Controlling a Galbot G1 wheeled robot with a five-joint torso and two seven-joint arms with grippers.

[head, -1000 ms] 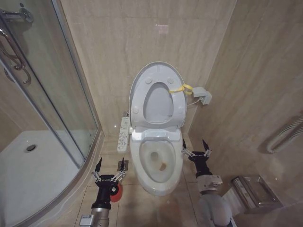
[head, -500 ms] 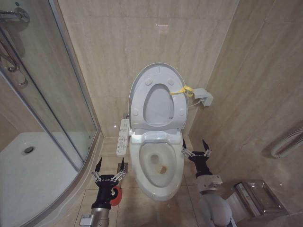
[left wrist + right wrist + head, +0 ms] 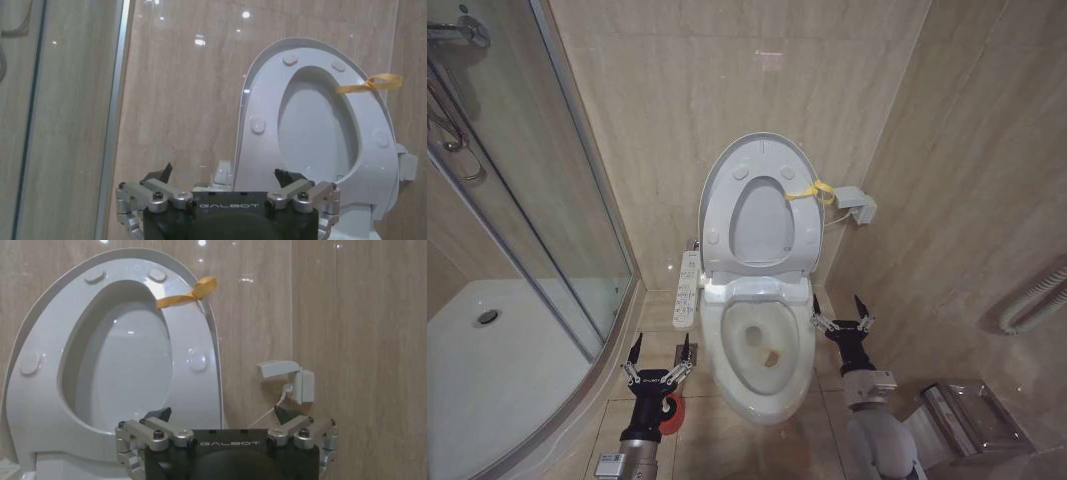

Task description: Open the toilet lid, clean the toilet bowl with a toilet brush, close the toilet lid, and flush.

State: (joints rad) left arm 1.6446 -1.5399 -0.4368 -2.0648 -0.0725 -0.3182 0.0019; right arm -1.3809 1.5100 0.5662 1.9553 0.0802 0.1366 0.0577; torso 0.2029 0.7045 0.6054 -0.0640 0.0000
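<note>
While the toilet lid (image 3: 757, 170) stands raised against the wall, I see both grippers, left (image 3: 658, 352) and right (image 3: 838, 310), spread and empty (flanking the toilet bowl (image 3: 757, 400)).

Your tiled floor (image 3: 727, 440), beige, carries: the toilet bowl (image 3: 762, 385) on its pedestal against the back wall; the toilet brush (image 3: 672, 408), in its red holder just left of the bowl; a shower tray (image 3: 487, 370) at far left.
</note>
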